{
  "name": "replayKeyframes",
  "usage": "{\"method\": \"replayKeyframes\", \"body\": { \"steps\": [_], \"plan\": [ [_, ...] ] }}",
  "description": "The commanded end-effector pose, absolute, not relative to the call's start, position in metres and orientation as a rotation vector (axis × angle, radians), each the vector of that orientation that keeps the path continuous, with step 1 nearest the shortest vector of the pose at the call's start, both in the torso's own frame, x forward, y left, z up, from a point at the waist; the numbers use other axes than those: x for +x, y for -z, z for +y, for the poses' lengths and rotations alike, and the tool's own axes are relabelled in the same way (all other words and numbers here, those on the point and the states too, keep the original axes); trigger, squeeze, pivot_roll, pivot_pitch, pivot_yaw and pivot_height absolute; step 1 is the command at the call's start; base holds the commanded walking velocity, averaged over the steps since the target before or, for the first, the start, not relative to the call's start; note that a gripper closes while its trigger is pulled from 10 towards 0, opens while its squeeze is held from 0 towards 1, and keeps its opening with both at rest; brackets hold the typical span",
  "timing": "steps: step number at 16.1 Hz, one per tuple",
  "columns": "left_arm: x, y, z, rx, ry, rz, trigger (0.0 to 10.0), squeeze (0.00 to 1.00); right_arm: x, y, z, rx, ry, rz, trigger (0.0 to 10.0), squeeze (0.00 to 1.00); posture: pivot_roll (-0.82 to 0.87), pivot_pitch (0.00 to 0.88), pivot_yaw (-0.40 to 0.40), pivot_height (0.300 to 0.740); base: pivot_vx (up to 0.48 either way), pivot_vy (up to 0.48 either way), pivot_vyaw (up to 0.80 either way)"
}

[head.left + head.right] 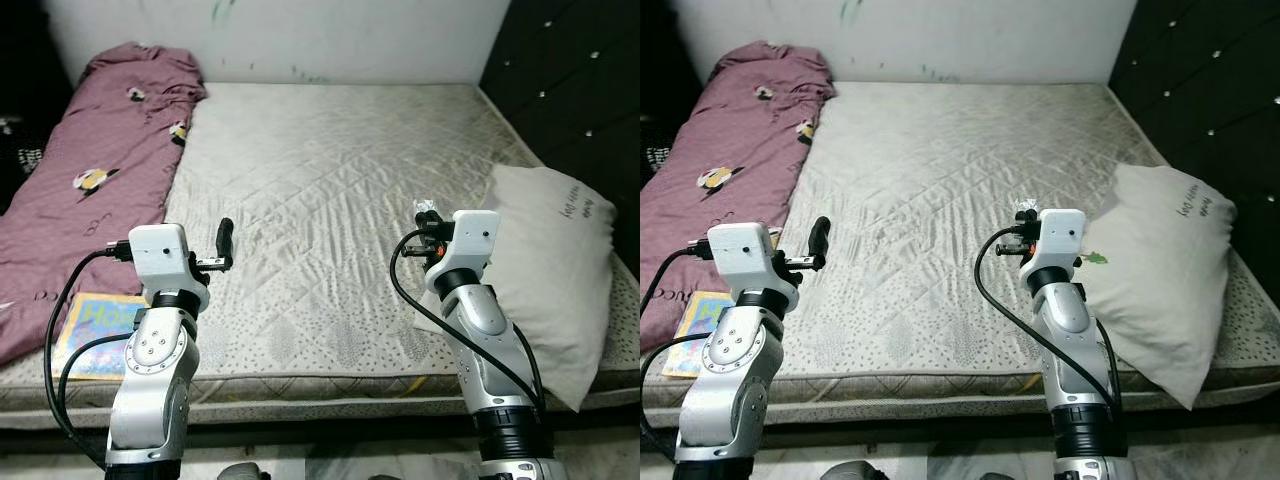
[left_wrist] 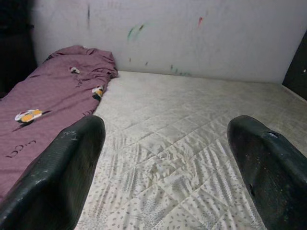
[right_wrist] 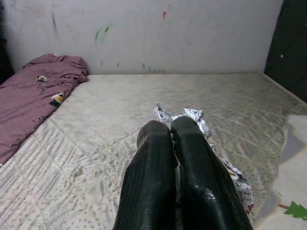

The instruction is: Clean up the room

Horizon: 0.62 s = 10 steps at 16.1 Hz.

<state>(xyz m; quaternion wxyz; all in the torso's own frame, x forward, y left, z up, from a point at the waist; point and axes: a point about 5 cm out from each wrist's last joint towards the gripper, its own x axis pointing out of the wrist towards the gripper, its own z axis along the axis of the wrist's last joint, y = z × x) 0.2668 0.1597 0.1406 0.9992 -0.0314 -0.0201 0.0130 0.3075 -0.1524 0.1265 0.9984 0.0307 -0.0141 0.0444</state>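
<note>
Crumpled printed paper [image 3: 201, 122] was pinched in the right tool [image 3: 173, 125], held above the bed [image 1: 330, 200] near its right edge beside the pillow [image 1: 550, 260]. The left tool [image 2: 168, 167] stood wide, empty. Likely next: carrying the paper to a bin.

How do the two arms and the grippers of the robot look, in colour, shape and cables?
Both arms are silver metal with rounded joints and a white box-shaped wrist housing. A black cable loops beside each arm. The left gripper has two long black fingers with a finely ribbed, rounded surface. The right gripper has the same ribbed black fingers. A small orange-red part sits near the right wrist housing.
</note>
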Motion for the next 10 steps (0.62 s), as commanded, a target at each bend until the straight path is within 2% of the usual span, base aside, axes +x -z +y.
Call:
{"method": "replayKeyframes", "body": {
  "steps": [1,4,7,10],
  "plan": [
    [0.2702,-0.1416,0.1598,-0.049,-0.035,-0.045,10.0,0.0,0.3086,-0.1322,-0.1546,0.056,-0.084,-0.047,10.0,0.0,0.03,0.0,-0.015,0.74,0.0,0.0,0.0],
    [0.2766,-0.14,0.159,-0.036,-0.026,-0.041,10.0,0.0,0.3076,-0.1313,-0.1619,0.046,-0.061,-0.048,10.0,0.0,0.03,0.0,-0.006,0.74,0.0,0.0,0.0],
    [0.2729,-0.1379,0.1639,-0.02,-0.025,-0.034,10.0,0.0,0.3053,-0.1316,-0.1579,0.038,-0.082,-0.045,10.0,0.0,0.04,0.007,-0.017,0.74,0.0,0.0,0.0],
    [0.2717,-0.1353,0.157,-0.021,-0.007,-0.03,10.0,0.0,0.308,-0.1306,-0.1587,0.033,-0.08,-0.039,10.0,0.0,0.03,0.006,-0.019,0.74,0.0,0.0,0.0]
  ]
}}
